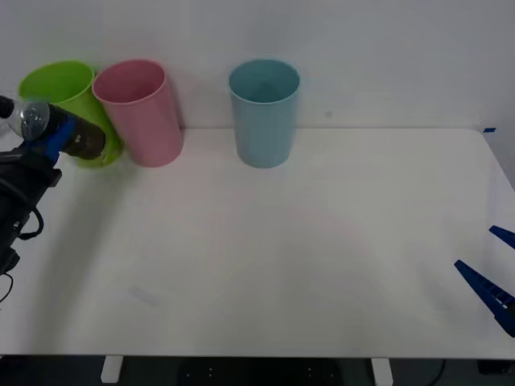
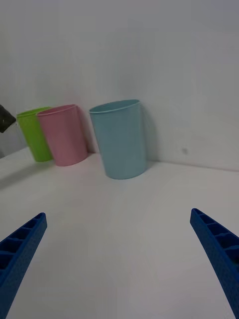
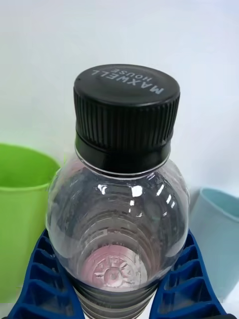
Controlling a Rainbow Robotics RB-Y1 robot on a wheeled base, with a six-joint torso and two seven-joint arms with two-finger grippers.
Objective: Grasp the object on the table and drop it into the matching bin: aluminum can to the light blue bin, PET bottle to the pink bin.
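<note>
Front view puts the left pincer [image 1: 56, 138] at the far left, raised off the desk [image 1: 265, 265], its blue fingers closed around the PET bottle [image 1: 68, 135], which lies tilted in front of the lime green bin [image 1: 60, 92] and just left of the pink bin [image 1: 141, 112]; so the grasp and lift look done, and what is left, as I judge it, is a short carry right over the pink rim and the release; the light blue bin [image 1: 264, 111] stands further right, apart. Left wrist view adds the black cap [image 3: 127, 112] and a clear upper body; right wrist view shows the right pincer [image 2: 119, 254] spread wide and empty, parked low at the near right, facing all three bins.
</note>
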